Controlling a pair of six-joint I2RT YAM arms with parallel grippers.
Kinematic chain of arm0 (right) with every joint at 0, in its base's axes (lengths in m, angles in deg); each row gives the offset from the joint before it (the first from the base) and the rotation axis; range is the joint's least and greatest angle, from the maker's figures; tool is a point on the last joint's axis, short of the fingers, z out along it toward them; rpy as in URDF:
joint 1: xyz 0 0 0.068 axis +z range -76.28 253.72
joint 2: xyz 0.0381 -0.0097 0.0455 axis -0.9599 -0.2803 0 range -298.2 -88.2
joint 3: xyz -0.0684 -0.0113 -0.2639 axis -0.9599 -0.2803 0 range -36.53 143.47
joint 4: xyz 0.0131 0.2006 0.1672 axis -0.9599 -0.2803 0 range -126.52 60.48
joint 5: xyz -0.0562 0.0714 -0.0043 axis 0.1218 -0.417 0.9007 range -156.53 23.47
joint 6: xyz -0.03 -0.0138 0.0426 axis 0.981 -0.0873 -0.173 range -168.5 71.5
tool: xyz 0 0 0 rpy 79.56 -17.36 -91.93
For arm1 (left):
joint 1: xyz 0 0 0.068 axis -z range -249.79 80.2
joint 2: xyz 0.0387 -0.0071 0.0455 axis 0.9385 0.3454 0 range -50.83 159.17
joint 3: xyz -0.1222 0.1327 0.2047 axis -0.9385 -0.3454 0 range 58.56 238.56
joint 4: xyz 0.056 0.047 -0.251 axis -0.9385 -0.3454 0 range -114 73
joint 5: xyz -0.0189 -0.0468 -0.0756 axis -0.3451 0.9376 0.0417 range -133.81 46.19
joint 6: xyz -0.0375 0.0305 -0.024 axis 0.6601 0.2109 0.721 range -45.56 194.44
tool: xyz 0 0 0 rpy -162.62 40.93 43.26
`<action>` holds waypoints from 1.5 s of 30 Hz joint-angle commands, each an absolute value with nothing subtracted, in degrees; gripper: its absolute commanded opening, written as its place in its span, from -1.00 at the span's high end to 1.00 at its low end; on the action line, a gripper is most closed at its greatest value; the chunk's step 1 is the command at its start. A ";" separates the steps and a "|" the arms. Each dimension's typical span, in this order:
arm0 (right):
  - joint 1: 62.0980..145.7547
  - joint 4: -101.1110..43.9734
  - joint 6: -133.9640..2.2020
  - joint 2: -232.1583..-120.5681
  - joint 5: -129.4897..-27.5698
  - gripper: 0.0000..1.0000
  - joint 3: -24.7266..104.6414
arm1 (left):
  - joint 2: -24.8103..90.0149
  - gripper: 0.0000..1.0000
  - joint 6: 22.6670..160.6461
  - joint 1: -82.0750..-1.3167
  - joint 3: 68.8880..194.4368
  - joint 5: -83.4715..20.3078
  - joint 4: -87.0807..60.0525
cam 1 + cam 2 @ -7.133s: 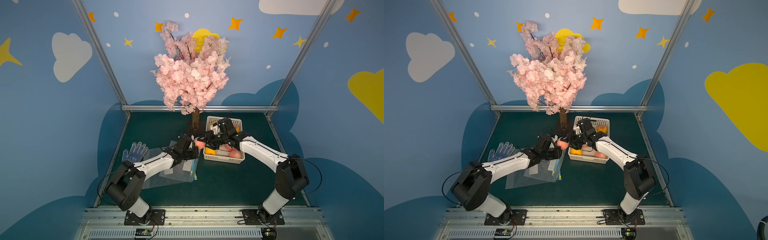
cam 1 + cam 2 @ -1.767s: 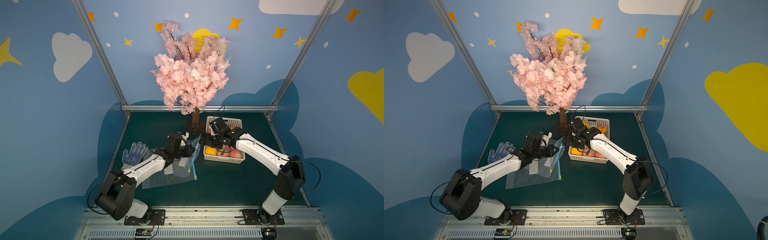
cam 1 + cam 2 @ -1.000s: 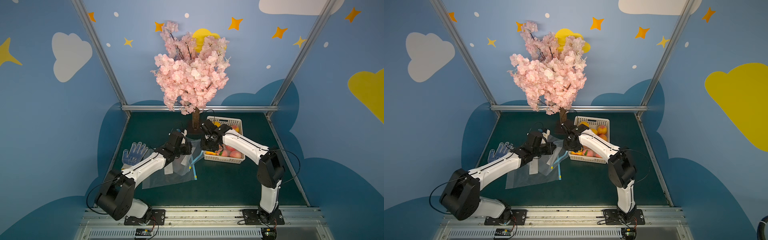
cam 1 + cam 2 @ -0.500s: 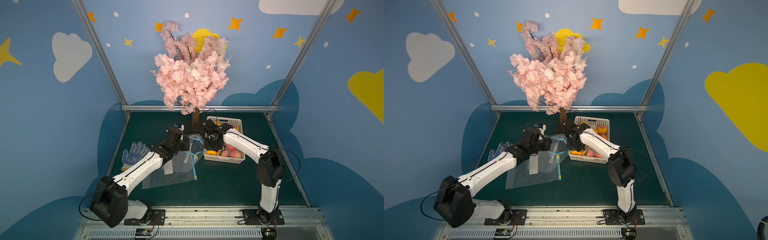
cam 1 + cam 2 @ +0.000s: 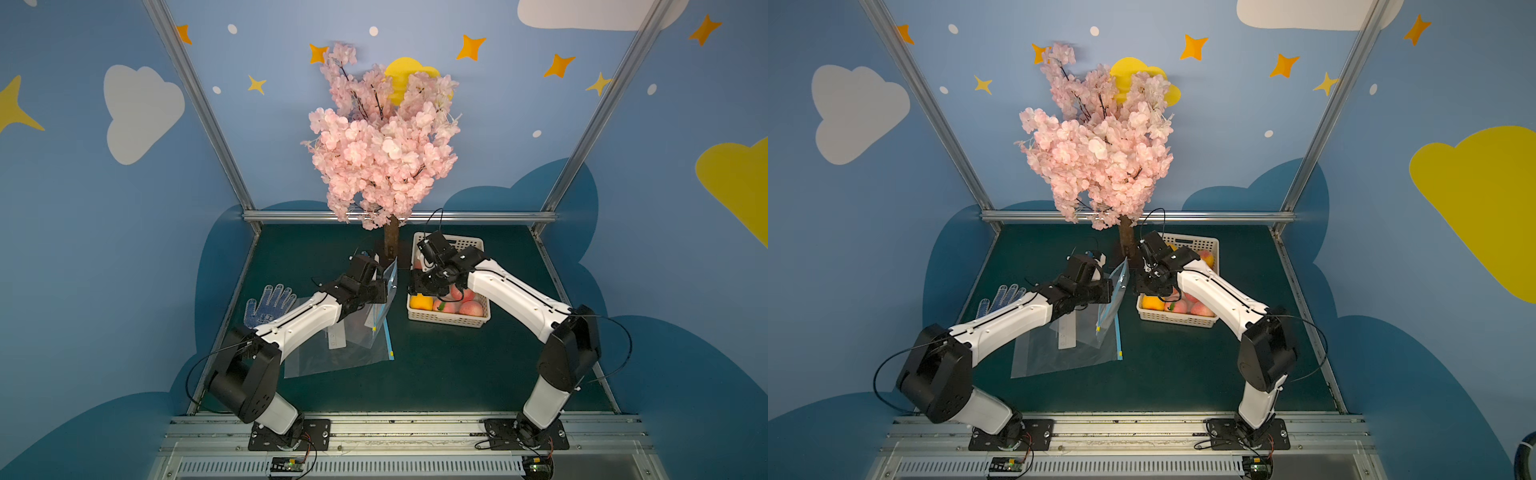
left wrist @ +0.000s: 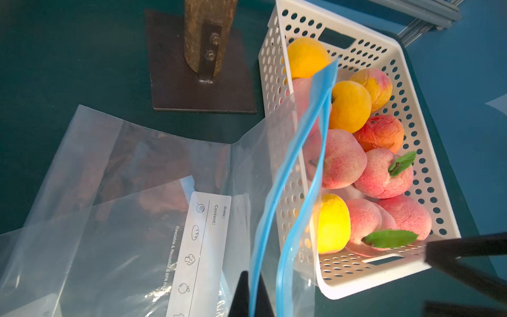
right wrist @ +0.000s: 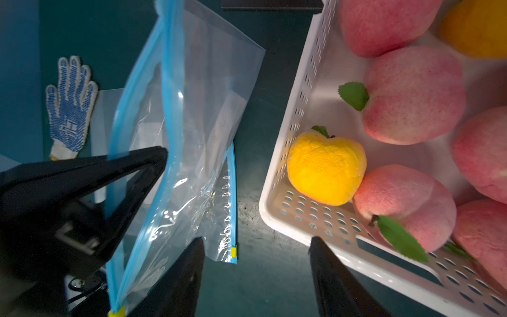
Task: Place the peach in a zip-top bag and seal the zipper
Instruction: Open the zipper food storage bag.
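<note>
Two claws – your left claw (image 7: 160,156) pinches the zip-top bag (image 7: 208,96) by its blue zipper edge (image 7: 170,82); your right claw (image 7: 258,263) stands wide, empty, at the rim of the basket (image 7: 299,115) of peaches (image 7: 411,96)

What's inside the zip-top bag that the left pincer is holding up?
Nothing visible: the clear zip-top bag looks empty. The left pincer covers part of it near the zipper.

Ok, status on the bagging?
Left end effector shut on zip-top bag rim, mouth held up. Right end effector open, empty, between bag and basket. Peaches in basket, none bagged.
</note>
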State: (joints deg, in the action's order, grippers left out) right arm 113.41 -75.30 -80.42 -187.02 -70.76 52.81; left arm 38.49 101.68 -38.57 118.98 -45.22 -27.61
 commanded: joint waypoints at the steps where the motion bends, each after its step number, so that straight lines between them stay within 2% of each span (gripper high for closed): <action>1: 111.01 -73.12 -79.19 -182.90 -70.66 -0.38 48.47 | 39.56 0.94 101.68 -38.08 120.84 -44.12 -28.07; 4: 109.10 -72.91 -83.10 -180.55 -60.33 -0.53 42.51 | 40.16 0.94 102.01 -37.91 121.13 -43.77 -27.94; 6: 108.21 -72.80 -80.98 -180.07 -55.64 -0.64 39.78 | 40.14 0.94 102.15 -37.80 121.19 -43.39 -27.89; 9: 107.27 -75.62 -79.03 -181.66 -54.78 -0.71 40.02 | 39.99 0.94 102.32 -37.82 121.05 -42.31 -27.83; 11: 107.12 -79.83 -77.47 -183.84 -58.16 -0.72 43.90 | 39.75 0.94 102.60 -37.80 120.70 -41.23 -27.56; 14: 107.53 -85.84 -74.36 -187.58 -68.52 -0.72 52.78 | 39.72 0.94 103.26 -37.78 120.30 -40.07 -26.88; 17: 109.97 -82.73 -77.19 -188.28 -74.43 -0.71 56.58 | 39.70 0.94 103.68 -37.80 120.08 -38.86 -25.97; 22: 111.94 -79.72 -87.25 -193.69 -77.54 -0.57 62.69 | 39.98 0.94 103.86 -37.80 119.73 -37.66 -25.36; 29: 113.62 -83.23 -89.70 -200.47 -73.85 -0.35 70.16 | 40.14 0.94 104.19 -37.80 119.81 -37.31 -25.26; 35: 113.92 -83.27 -90.20 -203.31 -73.20 -0.38 72.97 | 40.27 0.94 104.40 -37.64 119.64 -36.32 -24.56; 39: 114.07 -85.72 -91.61 -206.03 -69.35 -0.40 75.64 | 40.24 0.94 104.41 -37.55 119.64 -36.62 -24.47; 45: 114.90 -92.35 -92.79 -209.97 -61.50 -0.21 80.45 | 40.11 0.94 105.02 -37.11 119.73 -39.01 -24.47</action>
